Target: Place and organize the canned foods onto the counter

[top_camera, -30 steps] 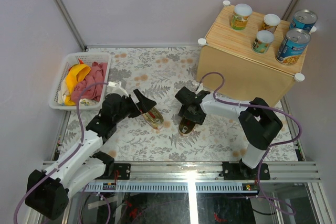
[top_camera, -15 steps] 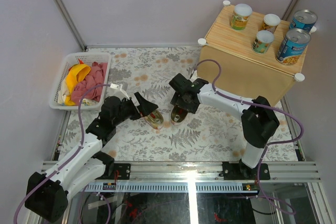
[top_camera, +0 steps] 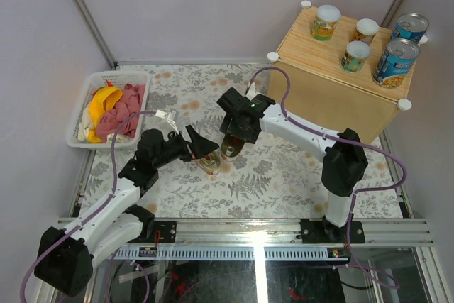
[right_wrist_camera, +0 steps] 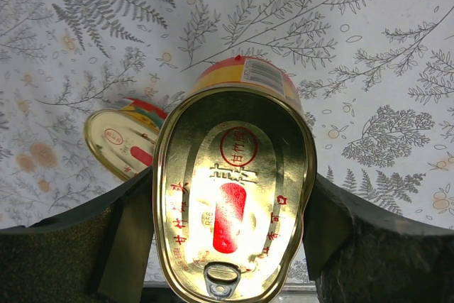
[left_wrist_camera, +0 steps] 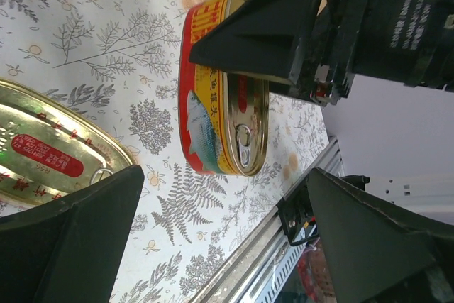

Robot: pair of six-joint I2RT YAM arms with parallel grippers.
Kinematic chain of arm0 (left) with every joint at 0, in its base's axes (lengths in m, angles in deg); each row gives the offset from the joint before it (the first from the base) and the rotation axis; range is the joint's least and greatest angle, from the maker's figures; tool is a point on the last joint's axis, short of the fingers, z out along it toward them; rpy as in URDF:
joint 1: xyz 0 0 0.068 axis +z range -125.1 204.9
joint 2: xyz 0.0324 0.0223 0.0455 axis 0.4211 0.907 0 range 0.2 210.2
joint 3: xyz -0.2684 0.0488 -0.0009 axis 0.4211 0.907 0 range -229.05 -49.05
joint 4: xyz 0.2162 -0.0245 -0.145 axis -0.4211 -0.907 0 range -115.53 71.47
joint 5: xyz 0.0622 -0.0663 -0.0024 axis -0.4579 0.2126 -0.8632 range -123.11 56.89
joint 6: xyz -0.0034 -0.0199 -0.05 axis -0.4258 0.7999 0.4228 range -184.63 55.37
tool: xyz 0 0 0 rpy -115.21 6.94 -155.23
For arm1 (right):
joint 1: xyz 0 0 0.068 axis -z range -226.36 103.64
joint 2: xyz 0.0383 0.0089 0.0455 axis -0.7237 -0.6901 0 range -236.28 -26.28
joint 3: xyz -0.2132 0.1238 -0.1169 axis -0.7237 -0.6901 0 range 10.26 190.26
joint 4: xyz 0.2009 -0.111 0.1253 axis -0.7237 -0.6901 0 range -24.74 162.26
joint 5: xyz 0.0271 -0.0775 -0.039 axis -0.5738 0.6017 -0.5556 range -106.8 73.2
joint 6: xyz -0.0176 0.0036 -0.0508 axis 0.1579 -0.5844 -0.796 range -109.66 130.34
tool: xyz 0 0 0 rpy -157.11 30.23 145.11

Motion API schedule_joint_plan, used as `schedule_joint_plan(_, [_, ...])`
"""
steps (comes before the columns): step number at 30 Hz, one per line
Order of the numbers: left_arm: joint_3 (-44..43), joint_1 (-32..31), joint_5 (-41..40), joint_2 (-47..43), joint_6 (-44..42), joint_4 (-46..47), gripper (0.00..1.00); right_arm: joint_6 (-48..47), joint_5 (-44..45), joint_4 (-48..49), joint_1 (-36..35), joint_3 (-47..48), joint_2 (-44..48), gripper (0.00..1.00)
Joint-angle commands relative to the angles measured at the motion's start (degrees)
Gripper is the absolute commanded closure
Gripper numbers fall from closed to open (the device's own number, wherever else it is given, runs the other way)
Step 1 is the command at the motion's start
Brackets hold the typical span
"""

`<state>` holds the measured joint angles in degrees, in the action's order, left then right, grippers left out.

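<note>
My right gripper is shut on a flat oval gold tin with a red and yellow side label, gripping its long sides and holding it above the floral mat. A second oval gold tin lies flat on the mat just left of it and shows in the left wrist view. My left gripper stands wide open beside that tin, with nothing between its fingers. Several other cans stand upright on the counter, a bamboo-grain box at the back right.
A white plastic basket with yellow and pink cloths sits at the left. The two grippers are close together mid-table. The metal rail runs along the near edge. Purple walls enclose the back and sides.
My right gripper has carried its oval tin to the left and away from the near edge, ending beside the left gripper. The left arm has shifted only slightly.
</note>
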<state>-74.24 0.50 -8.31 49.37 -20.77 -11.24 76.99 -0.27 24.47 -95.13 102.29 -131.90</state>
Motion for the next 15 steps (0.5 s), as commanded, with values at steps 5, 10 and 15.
schedule_joint_plan(5, [1.03, -0.45, 5.73, 2.06, 1.36, 7.96, 0.00, -0.13, 3.33, -2.24, -1.83, 8.21, -0.09, 1.00])
schedule_joint_plan(10, [1.61, -0.49, 6.50, 3.19, 2.51, 10.81, 0.00, -0.17, 3.47, -3.64, -2.52, 11.64, -1.58, 1.00])
schedule_joint_plan(15, [1.67, -0.44, 6.49, 4.84, 3.21, 13.15, 0.00, -0.25, 3.34, -4.45, -3.24, 14.41, -2.49, 1.00])
